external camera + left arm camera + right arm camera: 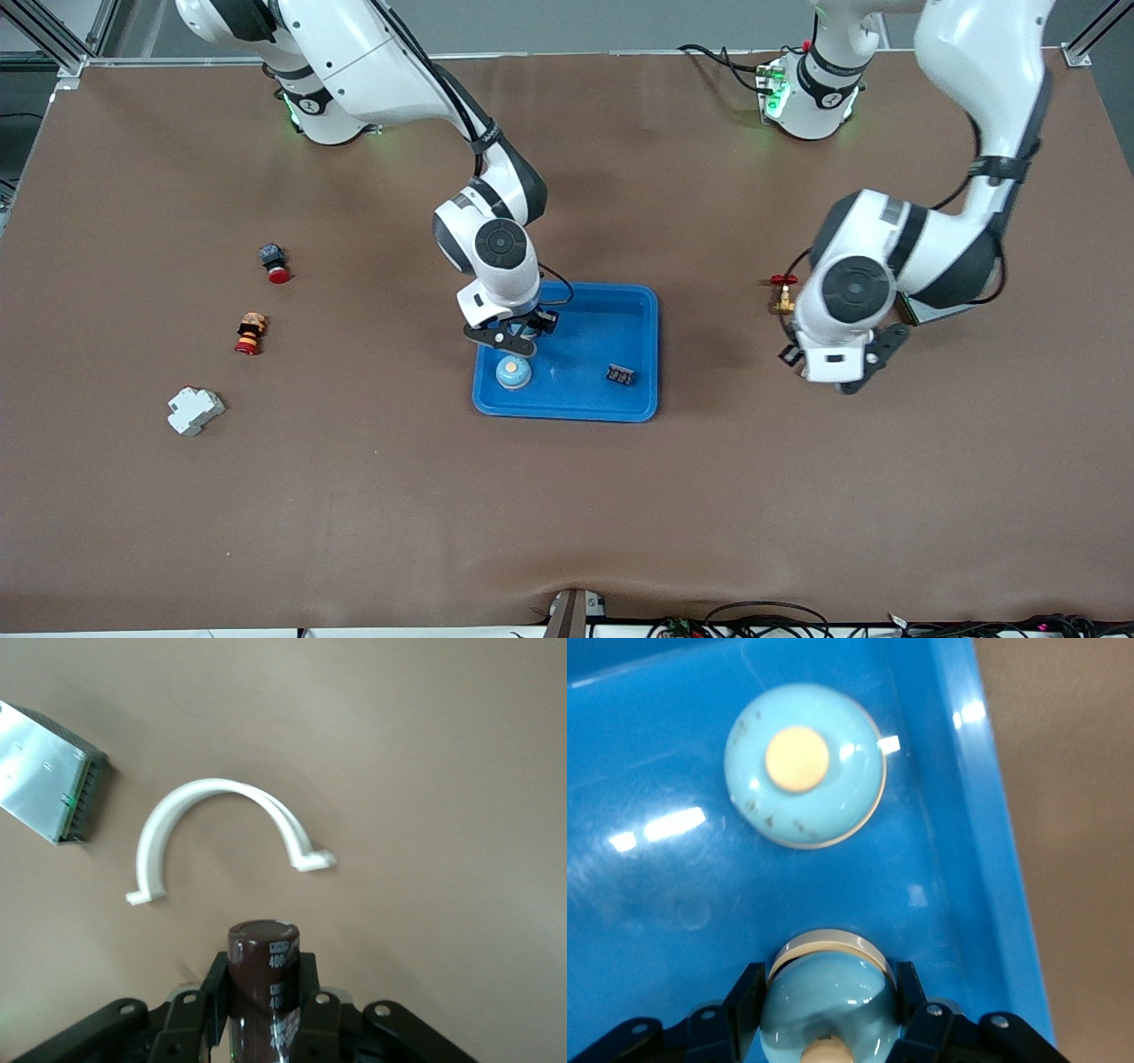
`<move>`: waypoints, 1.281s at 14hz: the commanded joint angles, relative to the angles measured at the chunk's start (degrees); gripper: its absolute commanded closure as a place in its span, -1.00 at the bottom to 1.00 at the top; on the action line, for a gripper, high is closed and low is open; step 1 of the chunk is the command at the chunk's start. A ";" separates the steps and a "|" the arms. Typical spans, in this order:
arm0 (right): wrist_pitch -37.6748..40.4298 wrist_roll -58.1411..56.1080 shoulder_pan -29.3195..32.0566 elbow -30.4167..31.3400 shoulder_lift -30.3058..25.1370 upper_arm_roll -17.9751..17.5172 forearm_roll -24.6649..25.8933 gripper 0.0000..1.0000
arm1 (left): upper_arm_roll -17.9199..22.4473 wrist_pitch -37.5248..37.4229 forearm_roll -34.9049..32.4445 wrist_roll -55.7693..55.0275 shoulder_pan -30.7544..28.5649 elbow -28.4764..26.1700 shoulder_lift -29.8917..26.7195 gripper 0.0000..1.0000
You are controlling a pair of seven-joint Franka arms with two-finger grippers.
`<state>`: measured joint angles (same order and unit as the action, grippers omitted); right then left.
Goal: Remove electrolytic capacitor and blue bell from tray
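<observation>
My right gripper (512, 341) hangs over the blue tray (633, 306) at the end toward the right arm. Its fingers are shut on a light blue bell (828, 992) with a cream button. A second light blue bell (513, 372) stands in the tray just below it, also plain in the right wrist view as a bell (804, 765). My left gripper (842, 377) is over bare table toward the left arm's end, shut on a dark brown capacitor (266, 970) that stands up between its fingers (217, 988). The capacitor is hidden in the front view.
A small black module (621, 375) lies in the tray. A white curved clamp (226, 828) and a silver metal box (44, 784) lie under the left gripper. A red-handled brass valve (783, 297) sits beside that arm. A red button (275, 263), an orange-red part (251, 333) and a white block (195, 410) lie toward the right arm's end.
</observation>
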<state>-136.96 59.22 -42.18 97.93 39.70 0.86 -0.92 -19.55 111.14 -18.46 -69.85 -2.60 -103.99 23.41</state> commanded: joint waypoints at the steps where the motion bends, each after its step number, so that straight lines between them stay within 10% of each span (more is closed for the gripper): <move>1: 0.38 3.10 -1.77 -1.43 0.73 0.10 0.48 1.00 | -1.80 3.98 0.61 1.91 -5.21 -5.24 -1.44 1.00; 12: 25.94 -25.67 11.83 -12.25 -6.55 -0.25 -2.42 1.00 | -1.45 19.81 -2.37 2.44 -10.32 -16.77 1.99 0.93; 15: 25.61 -38.09 17.64 -4.88 -12.26 -0.25 -2.69 1.00 | -1.37 21.13 -2.46 2.26 -10.67 -15.72 3.83 0.35; 17: 24.65 -43.29 20.37 0.39 -15.69 -0.25 -2.69 1.00 | -1.45 21.31 -2.46 2.26 -10.58 -15.45 3.84 -0.81; 18: 23.07 -45.22 21.08 3.20 -17.27 -0.25 -2.69 1.00 | -1.45 21.31 -2.46 2.26 -10.49 -15.36 3.49 -1.00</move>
<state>-111.04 17.79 -22.61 92.69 28.24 1.63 -2.69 -20.14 132.23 -19.51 -67.57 -12.38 -120.05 27.01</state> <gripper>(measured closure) 0.357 0.511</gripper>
